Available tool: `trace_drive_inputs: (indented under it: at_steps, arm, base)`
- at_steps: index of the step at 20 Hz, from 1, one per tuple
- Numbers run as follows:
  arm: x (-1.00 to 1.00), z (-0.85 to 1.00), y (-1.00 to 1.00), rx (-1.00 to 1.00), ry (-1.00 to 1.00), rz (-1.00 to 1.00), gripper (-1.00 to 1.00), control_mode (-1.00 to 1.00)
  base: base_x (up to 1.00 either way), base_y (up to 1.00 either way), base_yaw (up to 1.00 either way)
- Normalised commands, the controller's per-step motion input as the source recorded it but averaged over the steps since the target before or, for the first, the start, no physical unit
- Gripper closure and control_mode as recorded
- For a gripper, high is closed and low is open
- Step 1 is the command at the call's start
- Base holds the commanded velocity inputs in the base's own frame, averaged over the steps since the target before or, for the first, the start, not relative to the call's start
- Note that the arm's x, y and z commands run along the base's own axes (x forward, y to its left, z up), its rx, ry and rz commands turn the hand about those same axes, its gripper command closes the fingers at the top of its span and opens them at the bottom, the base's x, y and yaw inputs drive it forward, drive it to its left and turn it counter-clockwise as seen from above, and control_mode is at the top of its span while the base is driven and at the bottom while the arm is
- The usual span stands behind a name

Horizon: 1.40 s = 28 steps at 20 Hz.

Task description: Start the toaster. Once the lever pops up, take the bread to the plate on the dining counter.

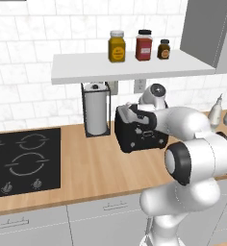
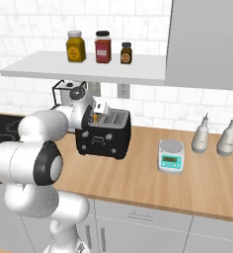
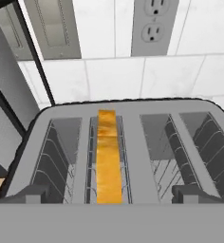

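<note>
The black toaster (image 1: pixel 137 137) (image 2: pixel 104 139) stands on the wood-topped counter against the tiled wall. My gripper (image 1: pixel 133 113) (image 2: pixel 99 111) (image 3: pixel 113 194) hovers just above its top, open, with one fingertip at each lower corner of the hand view and nothing between them. The bread (image 3: pixel 107 156), golden-brown along its top edge, stands down inside the second slot from the left of the toaster (image 3: pixel 133 142); the other slots hold nothing. A yellow sliver of the bread (image 2: pixel 95 118) shows beside the hand. The lever is too small to make out on the front face. The plate and the dining counter are out of view.
A paper towel stand (image 1: pixel 96 109) is just left of the toaster. The shelf (image 1: pixel 130 66) with three jars hangs low above it. A stovetop (image 1: pixel 24 161) lies left; a kitchen scale (image 2: pixel 171 155) and two bottles (image 2: pixel 202 133) stand right. A wall outlet (image 3: pixel 153 26) is behind.
</note>
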Motion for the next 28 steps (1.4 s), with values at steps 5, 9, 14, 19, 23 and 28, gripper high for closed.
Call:
trace_drive_inputs:
  at_steps: [5, 9, 14, 19, 23, 28]
  arm:
    - [0.28, -0.11, 0.0, 0.0, 0.0, 0.0, -1.0, -1.0]
    - [0.13, -0.21, 0.0, 0.0, 0.0, 0.0, -1.0, -1.0]
    - [0.12, -0.07, 0.0, 0.0, 0.0, 0.0, 1.0, -1.0]
    - [0.01, 0.0, 0.01, 0.0, 0.0, 0.0, 1.0, -1.0]
    - [0.0, 0.0, 0.0, 0.0, 0.0, 0.0, 1.0, -1.0]
    - [0.0, 0.0, 0.0, 0.0, 0.0, 0.0, 1.0, -1.0]
  base:
    - [0.0, 0.0, 0.0]
    - [0.0, 0.0, 0.0]
    - [0.0, 0.0, 0.0]
    - [0.0, 0.0, 0.0]
    - [0.0, 0.0, 0.0]
    - [0.0, 0.0, 0.0]
